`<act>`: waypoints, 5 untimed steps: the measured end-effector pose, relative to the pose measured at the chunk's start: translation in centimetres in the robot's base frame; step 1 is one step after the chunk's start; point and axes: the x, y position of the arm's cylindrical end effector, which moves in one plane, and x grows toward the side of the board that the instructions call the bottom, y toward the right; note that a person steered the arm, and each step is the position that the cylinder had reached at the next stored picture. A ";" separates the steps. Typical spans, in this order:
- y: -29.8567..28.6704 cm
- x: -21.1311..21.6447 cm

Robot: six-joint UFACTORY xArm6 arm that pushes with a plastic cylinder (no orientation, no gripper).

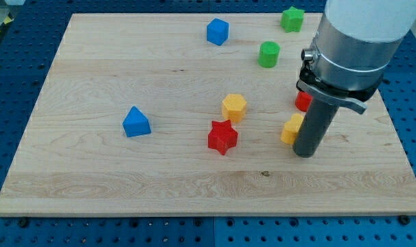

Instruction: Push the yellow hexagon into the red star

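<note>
The yellow hexagon [234, 107] lies near the board's middle. The red star [222, 136] lies just below it and slightly to the view's left, a narrow gap between them. My tip [305, 152] rests on the board well to the view's right of both, about a hundred pixels from the star. A second yellow block [291, 128] sits right against the rod's left side, partly hidden by it. A red block [303, 101] peeks out behind the rod, mostly hidden.
A blue triangular block [136, 123] lies at the view's left. A blue cube-like block [217, 31] sits near the top. A green cylinder [268, 54] and a green block [292, 19] lie at the top right. The wooden board [91, 185] ends well to the rod's right.
</note>
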 end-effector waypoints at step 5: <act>3.0 -10.1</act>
